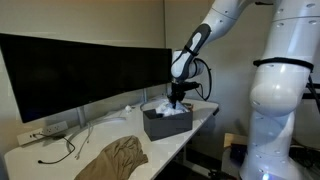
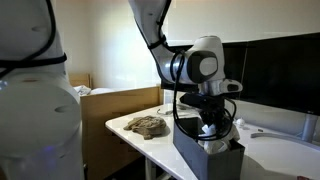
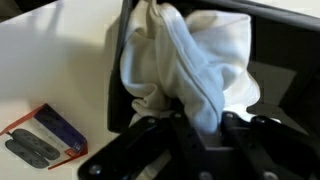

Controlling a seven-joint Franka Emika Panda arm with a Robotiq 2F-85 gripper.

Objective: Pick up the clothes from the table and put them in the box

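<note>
The white garment (image 3: 190, 50) hangs bunched between my gripper's (image 3: 205, 125) fingers, and the gripper is shut on it. It is held right over the dark grey box (image 1: 160, 124), with its lower folds inside the box walls (image 3: 285, 90). In both exterior views the gripper (image 1: 177, 100) (image 2: 208, 124) reaches down into the top of the box (image 2: 205, 155). The tan-khaki garment (image 1: 112, 158) (image 2: 147, 124) lies crumpled on the white table (image 1: 30, 160), apart from the box toward the table's end.
A wide black monitor (image 1: 80, 70) runs along the back of the table. Thin dark cables (image 1: 62, 150) and a white power strip (image 1: 45, 130) lie beneath it. A small red and blue packet (image 3: 40, 140) lies on the table beside the box.
</note>
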